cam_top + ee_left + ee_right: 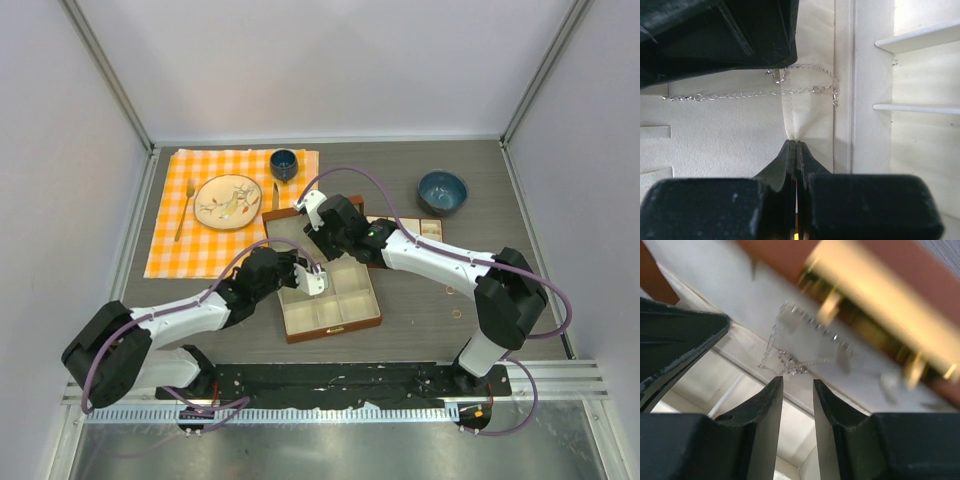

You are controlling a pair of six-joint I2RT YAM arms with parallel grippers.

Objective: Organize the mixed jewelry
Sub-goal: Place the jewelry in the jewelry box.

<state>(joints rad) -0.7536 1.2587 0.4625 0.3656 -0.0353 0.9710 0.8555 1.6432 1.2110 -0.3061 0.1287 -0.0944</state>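
Chain (740, 94) will handle as near weightless and fully limp: fine links, no stiffness. It'll drape and bunch rather than lift as one piece, and could slide out of a loose pinch or snag on a box edge. Best hold, my call: pinch across a bunched part or near the clasp end, tips flat to the lining, not on one lone strand lying flat. Pull gently, thin links could kink

Looks: thin bright silver with small round links. One long strand runs sideways across the cream lining (715, 135), a shorter strand loops above it, and there are small clasp bits at the end by the compartments (844, 100). Right wrist view is blurred; a few small tabs show where the chain hangs, can't tell pendant from clasp

Where: inside the brown box (330, 335), in its raised lid, hung from the small tabs there and trailing down to the fabric pocket

Left gripper (796, 145): clenched tight, tips together on the lining where a crease in the fabric runs up from them. The chain lies apart beyond the tips, not in the pinch
Right gripper (797, 382): jaws apart, nothing between them, tips just short of the bunched chain

Tiny coppery rings (458, 313) sit on the table right of the box, well apart from both grippers. Probably hard and light, too small to say more
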